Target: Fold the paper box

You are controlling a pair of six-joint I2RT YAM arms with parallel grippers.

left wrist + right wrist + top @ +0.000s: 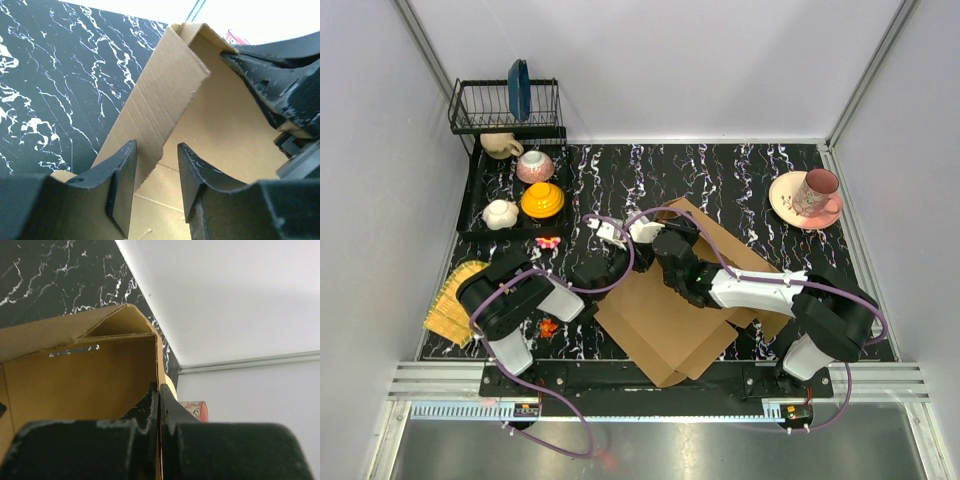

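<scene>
Right end effector (160, 396) around paper box (75, 375)

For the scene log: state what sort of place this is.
Likely a robot lab test cell dressed as a kitchen counter: plain white walls enclose a black marbled table, with a wire dish rack at its far left corner.
</scene>
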